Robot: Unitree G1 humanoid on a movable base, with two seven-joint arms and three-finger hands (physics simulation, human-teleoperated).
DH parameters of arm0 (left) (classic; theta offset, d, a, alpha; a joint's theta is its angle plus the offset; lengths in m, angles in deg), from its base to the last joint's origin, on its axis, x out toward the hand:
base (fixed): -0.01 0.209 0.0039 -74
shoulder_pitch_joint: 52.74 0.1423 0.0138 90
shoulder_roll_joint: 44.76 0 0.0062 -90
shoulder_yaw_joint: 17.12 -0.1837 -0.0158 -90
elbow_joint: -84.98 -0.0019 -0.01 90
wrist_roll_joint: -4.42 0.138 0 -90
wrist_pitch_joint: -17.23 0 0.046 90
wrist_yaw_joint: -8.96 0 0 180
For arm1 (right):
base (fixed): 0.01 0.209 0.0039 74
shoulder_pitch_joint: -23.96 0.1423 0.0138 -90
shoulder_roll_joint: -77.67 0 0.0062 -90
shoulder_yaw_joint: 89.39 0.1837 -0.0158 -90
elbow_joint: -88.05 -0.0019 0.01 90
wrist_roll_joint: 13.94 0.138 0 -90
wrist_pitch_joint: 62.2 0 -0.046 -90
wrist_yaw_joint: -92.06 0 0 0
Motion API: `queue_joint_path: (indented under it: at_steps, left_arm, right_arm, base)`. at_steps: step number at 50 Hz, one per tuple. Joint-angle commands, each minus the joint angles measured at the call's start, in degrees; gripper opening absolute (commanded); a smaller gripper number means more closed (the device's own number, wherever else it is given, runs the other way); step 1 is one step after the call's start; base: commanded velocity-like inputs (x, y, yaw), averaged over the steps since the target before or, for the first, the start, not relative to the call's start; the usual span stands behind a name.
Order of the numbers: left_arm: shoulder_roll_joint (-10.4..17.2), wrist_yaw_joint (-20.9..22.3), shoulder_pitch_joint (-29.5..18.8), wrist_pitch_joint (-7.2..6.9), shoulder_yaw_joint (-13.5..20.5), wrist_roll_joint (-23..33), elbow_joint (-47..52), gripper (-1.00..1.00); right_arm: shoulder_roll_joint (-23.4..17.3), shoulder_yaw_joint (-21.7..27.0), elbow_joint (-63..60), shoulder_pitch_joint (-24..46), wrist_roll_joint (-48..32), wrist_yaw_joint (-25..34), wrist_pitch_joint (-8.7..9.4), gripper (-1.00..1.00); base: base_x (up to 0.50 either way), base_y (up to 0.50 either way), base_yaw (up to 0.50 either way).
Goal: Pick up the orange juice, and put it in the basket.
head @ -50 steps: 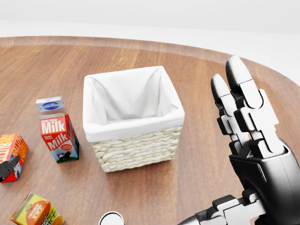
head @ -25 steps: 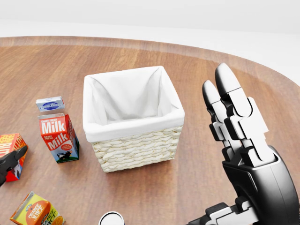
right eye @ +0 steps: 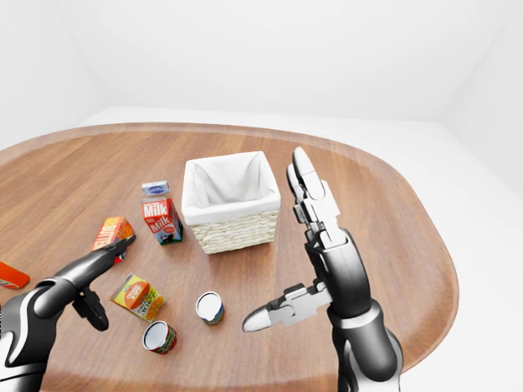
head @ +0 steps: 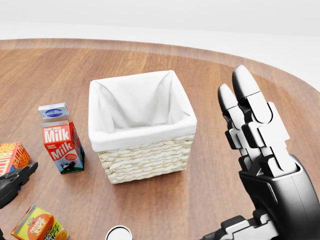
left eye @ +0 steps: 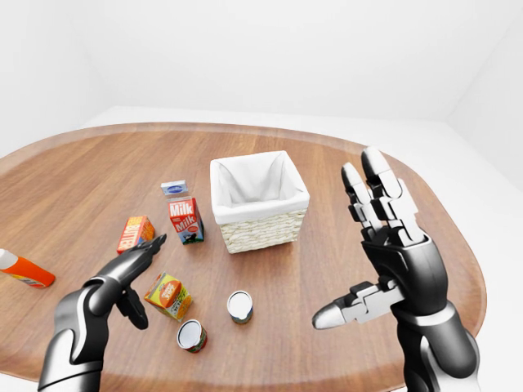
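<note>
The orange juice carton lies tilted on the wooden table, at the lower left of the left-eye view. My left hand hovers just to its left. It is open, with the fingers stretched toward the carton's upper side and the thumb hanging down beside it, and I cannot tell if any of it touches. The wicker basket with a white liner stands empty in the middle of the table. My right hand is raised to the right of the basket, open, fingers pointing up, holding nothing.
A milk carton and a small blue box stand left of the basket. A red-orange carton sits beyond my left fingers. Two cans lie near the juice. An orange bottle lies at the far left.
In the head view my left hand has moved further in, covering more of the lower part of the red-orange carton. The right hand drifted slightly left, then back right. The objects have not moved.
</note>
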Motion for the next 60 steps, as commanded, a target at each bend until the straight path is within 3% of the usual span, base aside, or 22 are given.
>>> queue_joint_path:
  at_steps: [1,3,8,15,27,32,34,37,40,42,43,44,51,54,59,60]
  left_arm:
    - [0.2,0.0,0.0,0.00,-1.0,3.0,-2.2,1.00]
    - [0.3,0.0,-0.7,0.00,-1.4,5.5,-3.6,1.00]
    - [0.1,0.0,-0.6,0.00,-2.5,7.3,-4.6,1.00]
    - [0.6,0.0,-2.5,0.00,-3.8,6.7,-6.3,1.00]
    - [-0.5,0.0,-3.6,0.00,-6.5,8.2,-7.5,1.00]
    - [-0.7,-0.6,-5.0,0.00,-8.2,12.5,-11.4,1.00]
    - [-1.0,0.0,-4.6,0.00,-8.5,11.0,-9.8,1.00]
    - [-2.0,0.0,-4.0,0.00,-9.1,6.7,-9.6,1.00]
    - [-2.1,0.0,-4.0,0.00,-9.9,9.1,-11.9,1.00]
    - [-2.8,0.0,-2.9,0.00,-10.3,7.3,-11.8,1.00]
    - [-2.8,0.0,-2.9,0.00,-10.4,7.7,-11.6,0.85]
    - [-3.2,0.0,-2.3,0.00,-10.7,4.0,-10.8,-1.00]
    - [-3.1,0.0,-3.3,0.00,-10.5,5.0,-11.4,-1.00]
    - [-2.4,0.0,-4.0,0.00,-10.0,7.8,-12.3,-1.00]
    - [-2.0,0.0,-4.0,0.00,-9.8,6.9,-12.4,-1.00]
    - [-1.6,0.0,-4.2,0.00,-9.6,7.9,-11.8,-1.00]
  right_arm:
    - [0.1,0.2,-0.1,0.2,0.1,0.0,0.29,1.00]
    - [0.1,0.0,0.7,0.3,-0.2,0.0,-0.33,1.00]
    - [0.0,1.2,-0.3,0.8,0.6,0.0,0.91,1.00]
    - [0.2,0.1,0.8,0.3,-0.3,-0.1,-0.46,1.00]
    - [0.1,0.3,0.2,0.4,0.0,-0.1,0.09,1.00]
    - [0.0,0.0,0.7,-0.1,-0.3,-0.1,-0.68,1.00]
    - [0.0,0.3,0.4,0.5,0.0,-0.2,0.21,1.00]
    - [0.2,0.2,1.3,0.7,-0.4,-0.4,-0.38,1.00]
    - [0.2,0.5,2.1,0.7,-0.6,-0.7,-0.57,1.00]
    - [0.1,1.3,1.2,1.3,0.2,-0.8,0.97,1.00]
    - [0.1,1.6,1.1,1.7,0.3,-1.0,1.37,1.00]
    - [0.2,2.2,1.6,2.4,0.6,-1.2,1.87,1.00]
    - [0.3,2.2,2.0,2.4,0.5,-1.5,1.46,1.00]
    - [0.3,2.5,2.0,2.8,0.7,-1.8,2.00,1.00]
    - [0.3,2.0,1.6,2.7,0.7,-1.8,2.34,1.00]
    - [0.3,2.1,1.2,3.0,0.8,-2.0,3.15,1.00]
  base:
    - [0.00,0.00,0.00]
    - [0.00,0.00,0.00]
    - [0.00,0.00,0.00]
    - [0.00,0.00,0.00]
    - [0.00,0.00,0.00]
    - [0.00,0.00,0.00]
    - [0.00,0.00,0.00]
    - [0.00,0.00,0.00]
    - [0.00,0.00,0.00]
    - [0.00,0.00,0.00]
    - [0.00,0.00,0.00]
    - [0.00,0.00,0.00]
    - [0.00,0.00,0.00]
    - [0.00,0.00,0.00]
    - [0.00,0.00,0.00]
    - [0.00,0.00,0.00]
